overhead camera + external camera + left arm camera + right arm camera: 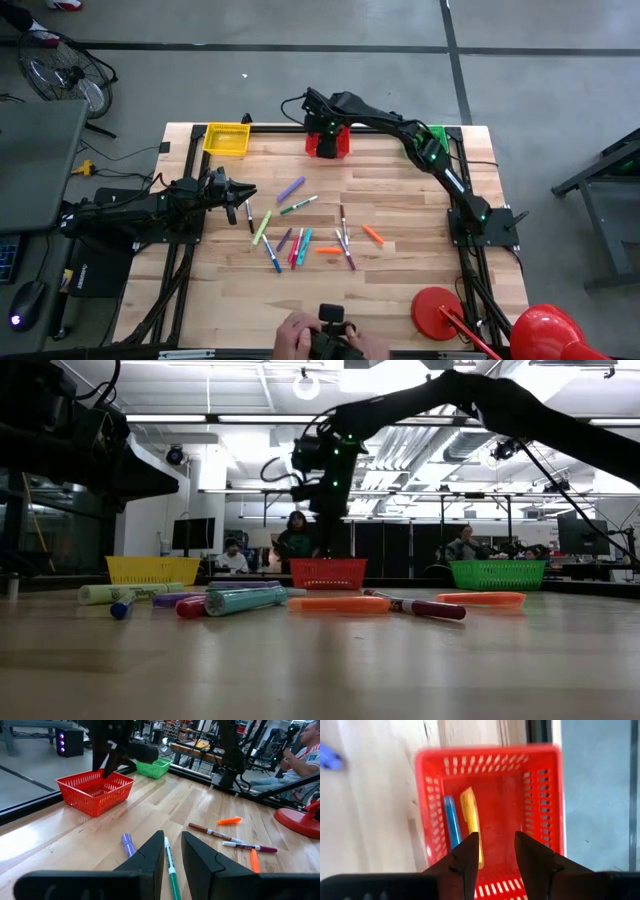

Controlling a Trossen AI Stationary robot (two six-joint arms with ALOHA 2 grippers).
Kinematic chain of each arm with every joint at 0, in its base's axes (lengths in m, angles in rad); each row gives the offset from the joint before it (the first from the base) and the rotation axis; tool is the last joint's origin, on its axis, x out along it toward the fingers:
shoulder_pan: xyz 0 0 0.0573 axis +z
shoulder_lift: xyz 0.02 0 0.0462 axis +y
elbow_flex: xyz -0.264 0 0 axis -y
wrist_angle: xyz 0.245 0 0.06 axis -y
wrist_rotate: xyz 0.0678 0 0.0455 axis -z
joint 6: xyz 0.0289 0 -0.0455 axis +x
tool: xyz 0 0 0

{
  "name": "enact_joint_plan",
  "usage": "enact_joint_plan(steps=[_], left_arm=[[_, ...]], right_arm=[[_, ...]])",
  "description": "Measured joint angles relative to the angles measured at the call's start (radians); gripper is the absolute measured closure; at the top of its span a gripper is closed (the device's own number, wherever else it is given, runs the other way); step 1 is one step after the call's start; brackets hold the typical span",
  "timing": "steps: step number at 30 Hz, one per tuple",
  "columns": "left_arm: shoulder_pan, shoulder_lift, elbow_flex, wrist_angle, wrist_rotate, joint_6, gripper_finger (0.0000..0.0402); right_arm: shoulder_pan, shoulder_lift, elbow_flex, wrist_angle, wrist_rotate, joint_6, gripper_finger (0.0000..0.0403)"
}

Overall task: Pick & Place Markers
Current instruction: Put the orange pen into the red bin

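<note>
My right gripper hangs open above the red basket at the table's far edge, fingers pointing down, nothing between them. A blue marker and a yellow marker lie side by side on the basket's floor. Several markers lie scattered flat on the middle of the table, among them a purple one, a green one and an orange one. My left gripper waits at the table's left side, pointing level toward the markers, a narrow gap between its fingers and nothing in it.
A yellow basket stands at the far left corner and a green basket at the far right, under my right arm. A person's hands hold a dark device at the near edge. A red round base stands at the near right.
</note>
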Motion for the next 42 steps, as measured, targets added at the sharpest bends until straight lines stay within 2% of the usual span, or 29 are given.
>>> enact_joint_plan(steps=[16, 19, 23, 28, 35, 42], left_arm=[[0.0, 0.0, 0.0, 0.0, -0.001, 0.0, 0.0337], [0.0, 0.0, 0.0, 0.0, -0.001, 0.0, 0.0337], [0.0, 0.0, 0.0, 0.0, -0.001, 0.0, 0.0337], [0.0, 0.0, 0.0, 0.0, -0.001, 0.0, 0.0337], [0.0, 0.0, 0.0, 0.0, -0.001, 0.0, 0.0337], [0.0, 0.0, 0.0, 0.0, -0.001, 0.0, 0.0337]], right_arm=[[0.054, -0.096, -0.019, -0.095, -0.053, 0.265, 0.0284], [0.072, -0.101, -0.019, -0.136, -0.052, 0.308, 0.0264], [0.105, -0.106, -0.019, -0.178, -0.05, 0.351, 0.0219], [0.154, -0.112, -0.02, -0.276, -0.012, 0.458, 0.0174], [0.217, -0.115, -0.02, -0.456, 0.019, 0.595, 0.0163], [0.277, -0.119, -0.021, -0.458, -0.02, 0.602, 0.0162]])
